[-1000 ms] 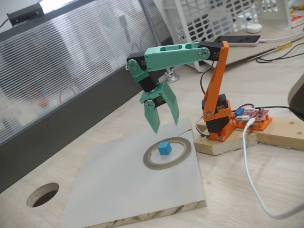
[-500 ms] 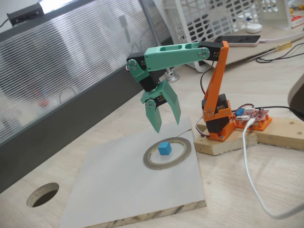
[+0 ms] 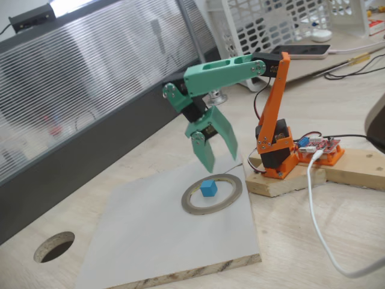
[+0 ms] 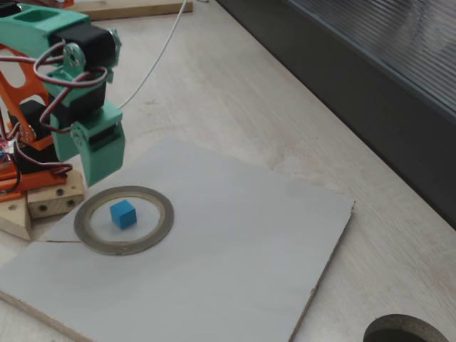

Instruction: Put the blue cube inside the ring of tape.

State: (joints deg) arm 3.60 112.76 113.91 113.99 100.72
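**Cube sits inside the tape ring, gripper raised above it**

The blue cube (image 3: 209, 188) (image 4: 122, 214) rests on the pale board (image 3: 150, 241) (image 4: 228, 263), inside the opening of the ring of tape (image 3: 231, 195) (image 4: 162, 226). In both fixed views bare board shows all around the cube, so it does not touch the band. In one fixed view it lies slightly toward 11 o'clock of the ring's centre; in the other it sits close to the middle.

The green gripper (image 3: 215, 158) (image 4: 98, 171) hangs in the air above the ring, apart from both cube and tape. Its two fingers point downward with a fairly wide gap between their tips, and nothing is held between them: the pincer is released and empty.

The orange arm base (image 3: 275, 158) stands on a wooden block (image 3: 289, 180) at about 2 o'clock from the ring. A round hole (image 3: 54, 247) in the tabletop lies well apart, off the board's corner at 8 o'clock.
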